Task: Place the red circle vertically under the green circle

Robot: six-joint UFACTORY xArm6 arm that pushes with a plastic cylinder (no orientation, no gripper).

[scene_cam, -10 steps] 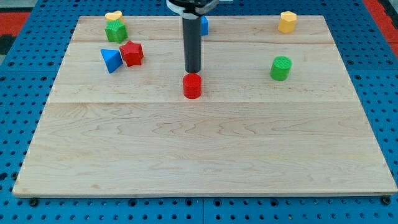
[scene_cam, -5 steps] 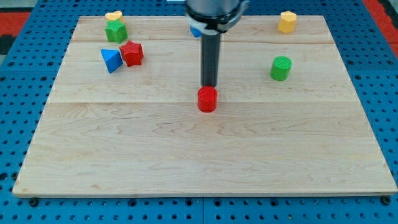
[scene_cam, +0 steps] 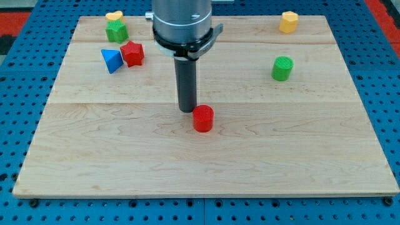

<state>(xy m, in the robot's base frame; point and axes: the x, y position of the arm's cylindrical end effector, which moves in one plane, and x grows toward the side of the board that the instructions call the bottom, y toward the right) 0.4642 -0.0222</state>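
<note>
The red circle (scene_cam: 202, 119) lies near the middle of the wooden board (scene_cam: 206, 162). My tip (scene_cam: 187, 110) sits just to the upper left of the red circle, touching or nearly touching it. The green circle (scene_cam: 282, 68) stands at the view's right, well above and to the right of the red circle.
A red star-like block (scene_cam: 132, 54) and a blue triangle (scene_cam: 112, 60) sit at the upper left. A green block (scene_cam: 116, 31) and a yellow block (scene_cam: 114, 16) lie at the top left. A yellow block (scene_cam: 288, 22) lies at the top right. A blue block is hidden behind the arm.
The red circle has slid down and slightly right across the board. My tip moved down with it, then shifted to its upper left side.
</note>
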